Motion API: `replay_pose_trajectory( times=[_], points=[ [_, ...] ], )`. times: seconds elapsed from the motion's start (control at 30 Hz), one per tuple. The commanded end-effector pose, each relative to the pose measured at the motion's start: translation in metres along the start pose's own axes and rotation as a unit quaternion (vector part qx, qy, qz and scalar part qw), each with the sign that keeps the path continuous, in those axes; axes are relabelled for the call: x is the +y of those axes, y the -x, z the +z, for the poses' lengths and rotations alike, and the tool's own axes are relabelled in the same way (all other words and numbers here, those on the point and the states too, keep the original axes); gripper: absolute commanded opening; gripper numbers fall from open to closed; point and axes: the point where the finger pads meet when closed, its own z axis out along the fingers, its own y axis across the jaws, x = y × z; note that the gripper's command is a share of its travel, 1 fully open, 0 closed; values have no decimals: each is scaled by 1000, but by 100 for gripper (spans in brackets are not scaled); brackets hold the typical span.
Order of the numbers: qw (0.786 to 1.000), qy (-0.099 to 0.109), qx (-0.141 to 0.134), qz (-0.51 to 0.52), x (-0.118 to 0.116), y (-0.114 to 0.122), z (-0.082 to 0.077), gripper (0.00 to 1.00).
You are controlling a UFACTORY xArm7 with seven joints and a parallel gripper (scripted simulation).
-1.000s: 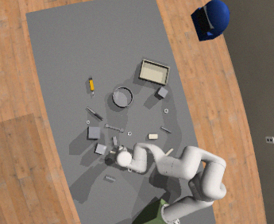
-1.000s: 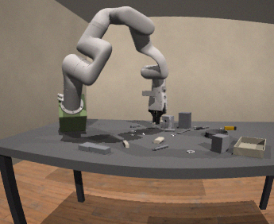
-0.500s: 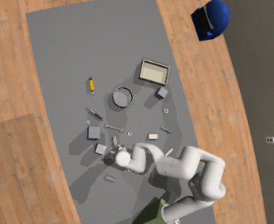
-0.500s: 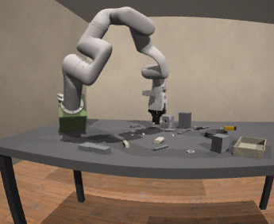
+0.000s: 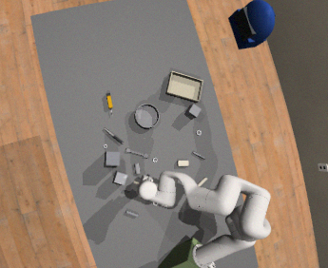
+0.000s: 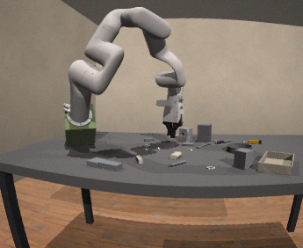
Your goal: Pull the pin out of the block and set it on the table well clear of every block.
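Note:
My gripper [image 6: 172,127] hangs straight down from the arm, just above the table top. It is shut on a small thin thing, the pin, which the dark fingers mostly hide. In the top view the white wrist [image 5: 147,189] covers the fingers and the pin. A grey block [image 6: 185,133] stands just to the right of the fingers, apart from them; it also shows in the top view [image 5: 120,178]. A second grey block [image 6: 204,132] stands further right, and shows in the top view too [image 5: 112,158]. I cannot tell which block has the hole.
A third grey block [image 5: 194,110] stands near a beige tray [image 5: 184,86]. A round ring dish [image 5: 146,116], a yellow tool [image 5: 109,102], washers, bolts and small beige pieces [image 5: 183,162] lie scattered around. A flat grey bar [image 6: 104,164] lies near the front edge.

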Motion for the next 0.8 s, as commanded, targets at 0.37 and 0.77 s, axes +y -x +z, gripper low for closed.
replay_pose_trajectory(
  times=[0.37, 0.77],
  points=[
    [1000, 0, -1, -1, 1, -1, 4, 0],
    [1000, 1, 0, 0, 2, -1, 10, 0]
  ],
)
